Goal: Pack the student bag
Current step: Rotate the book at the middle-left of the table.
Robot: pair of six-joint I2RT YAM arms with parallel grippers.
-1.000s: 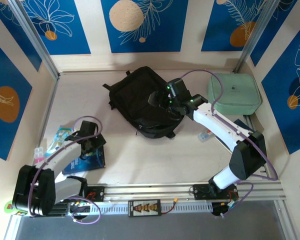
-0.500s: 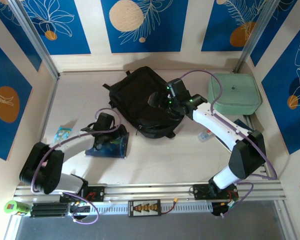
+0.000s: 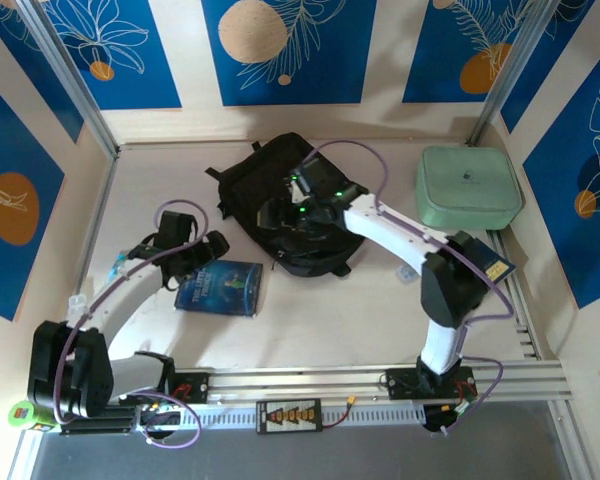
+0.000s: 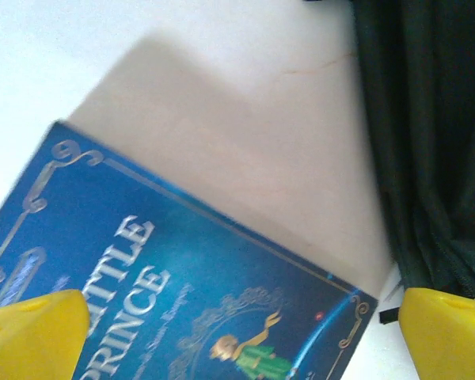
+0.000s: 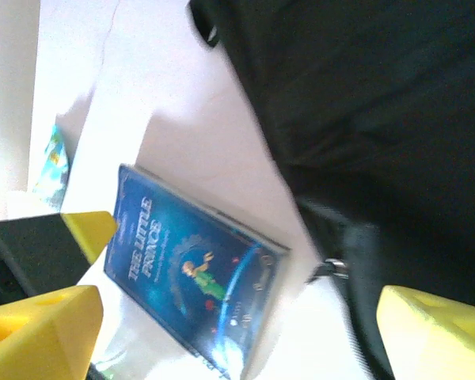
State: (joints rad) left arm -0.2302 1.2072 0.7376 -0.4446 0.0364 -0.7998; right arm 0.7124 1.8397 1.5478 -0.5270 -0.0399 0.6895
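Top: student bag [image 3: 280, 190] lies back-centre on the tabletop [image 3: 330, 310]; blue book [image 3: 218, 288] flat, just beside its near-left side.
Left wrist: left gripper [image 4: 237, 336] spread wide, empty, over the book.
Right wrist: right gripper [image 5: 237, 324] wide apart, empty, over the bag's edge (zip state unclear).
Best, I judge: open the bag's mouth before feeding the book in.

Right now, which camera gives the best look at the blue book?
The right wrist view: the blue book lies nearly whole, its title readable, beside the student bag. The top external view shows the book small, one corner hidden by the left gripper; the left wrist view crops the book close, cutting off its edges.
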